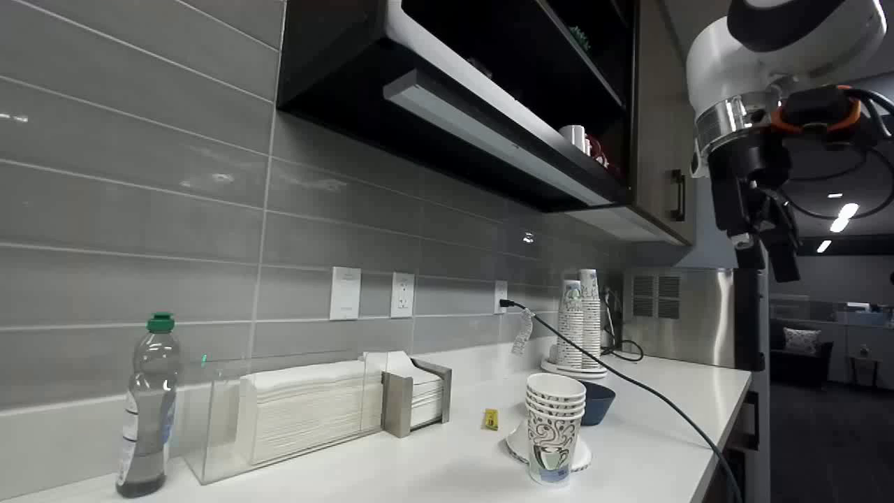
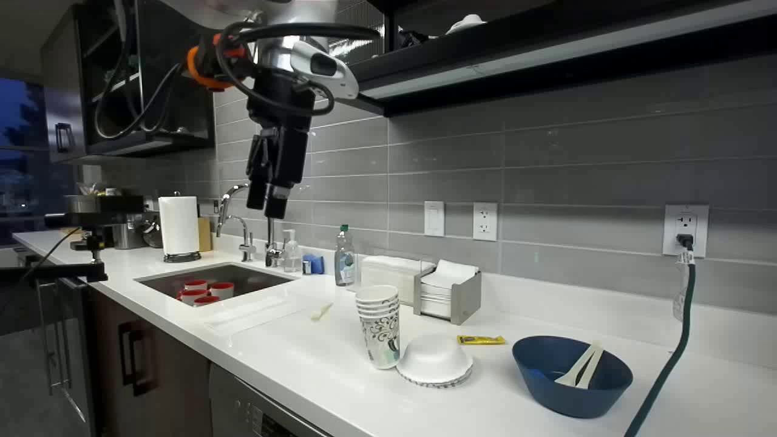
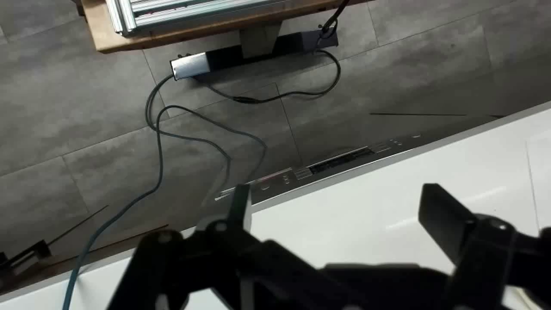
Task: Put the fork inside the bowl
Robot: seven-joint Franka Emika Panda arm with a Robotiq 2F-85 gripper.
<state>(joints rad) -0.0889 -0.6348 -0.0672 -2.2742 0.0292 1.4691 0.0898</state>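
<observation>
gripper (image 3: 340, 206) spread wide, nothing in it, way higher than the cups (image 2: 379, 331) | in an exterior view: fork (image 2: 322, 312) (I think) left of cups | blue bowl (image 2: 561, 397), likely target, right of cups | carrying too low across could topple 'em

Dim light, glare on grey tiles (image 1: 133, 150), shadowy floor (image 3: 99, 107), wrist-view gripper (image 3: 335, 200) seemingly blurred
</observation>
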